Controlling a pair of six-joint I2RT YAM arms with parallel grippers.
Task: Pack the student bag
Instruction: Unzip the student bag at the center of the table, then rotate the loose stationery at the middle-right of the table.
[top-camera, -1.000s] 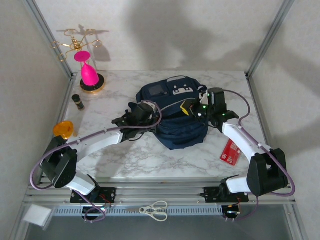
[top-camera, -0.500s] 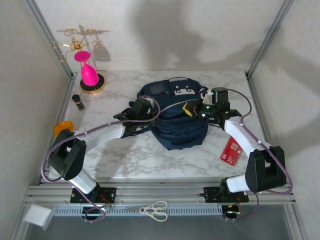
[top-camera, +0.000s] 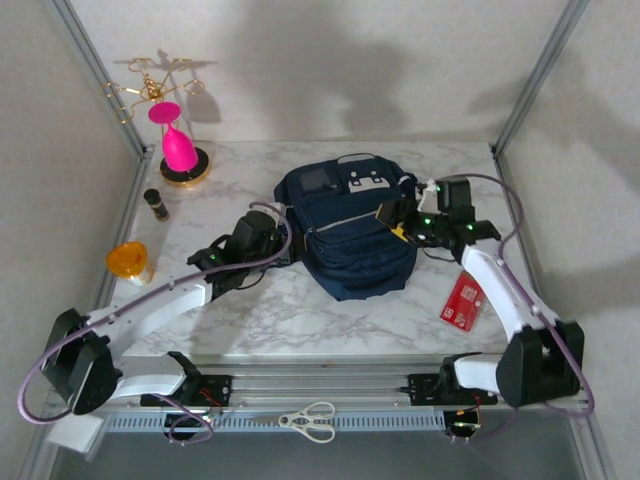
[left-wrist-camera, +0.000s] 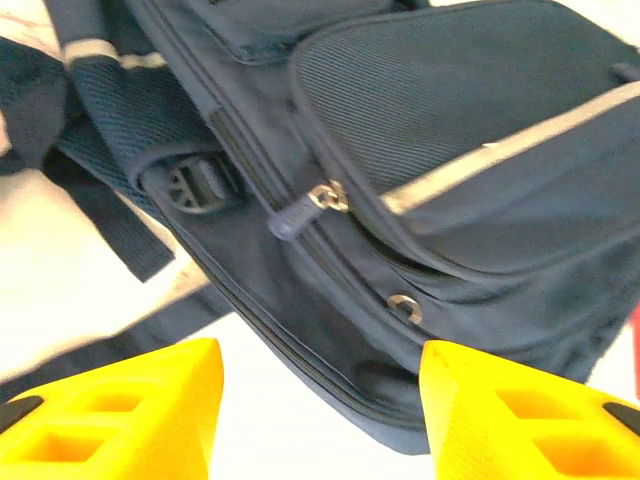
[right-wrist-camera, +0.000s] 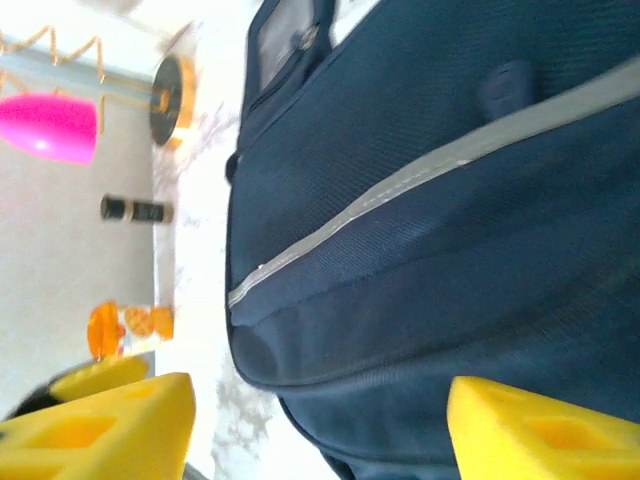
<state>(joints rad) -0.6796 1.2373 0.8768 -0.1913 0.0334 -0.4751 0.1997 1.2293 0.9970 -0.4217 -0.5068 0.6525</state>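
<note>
Looking down from the top camera, I see the student bag (top-camera: 350, 235) lying flat in the middle of the marble table (top-camera: 300, 310), between the two arms. The left gripper (top-camera: 275, 235) sits just beside its left flank and the right gripper (top-camera: 392, 220) at its right edge. On both wrist views the yellow fingers stand apart with nothing between them, so neither jaw grips anything.

My worry is the fabric. It is soft and will likely slide on the marble if one jaw tugs the zip pull (left-wrist-camera: 300, 210) while the other holds nothing. From the left wrist the main zip looks run shut, so I judge nothing can go in yet. The loose dark strap (left-wrist-camera: 120, 240) beside the left fingers could also snag them.

Around the bag, all well apart from it, are:
- a pink vase (top-camera: 178, 148) on a gold stand at the far left
- a red packet (top-camera: 462, 303) under the right arm
- an orange container (top-camera: 128, 260)
- a small dark bottle (top-camera: 155, 204)

Scissors (top-camera: 308, 420) lie off the table on the front rail.
</note>
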